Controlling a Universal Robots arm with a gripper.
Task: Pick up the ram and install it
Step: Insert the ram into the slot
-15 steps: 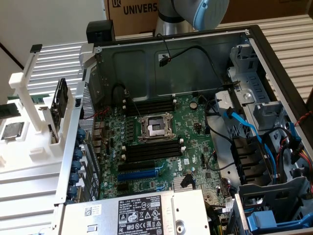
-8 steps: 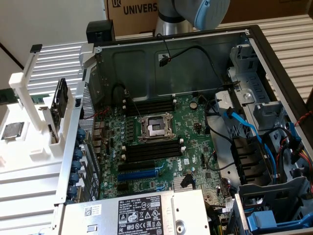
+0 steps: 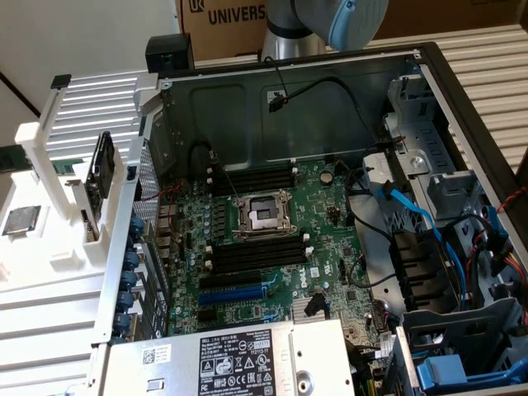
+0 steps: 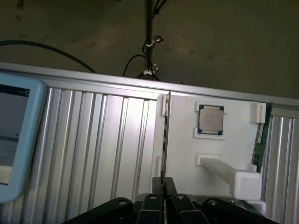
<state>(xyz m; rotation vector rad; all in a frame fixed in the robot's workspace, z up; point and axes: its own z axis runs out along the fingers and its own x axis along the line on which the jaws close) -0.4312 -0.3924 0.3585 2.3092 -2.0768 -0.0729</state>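
This looks like a robotics lab or test workshop set up for computer assembly. An open computer case point(image 3: 247, 107) lies on its side with its motherboard point(image 3: 330, 214) bared. Behind the case stand a robot arm point(image 3: 330, 21) and a cardboard box point(image 3: 223, 16) printed "UNIVERS". Beside the case, on a ribbed metal table point(image 4: 93, 140), a white plastic holder point(image 4: 187, 140) presents a processor chip point(image 4: 210, 120) and the ram point(image 4: 258, 140).

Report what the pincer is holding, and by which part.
It cannot be told: a thin dark strip lines up with the pincer, but contact is unclear. The green ram stands in the white holder.
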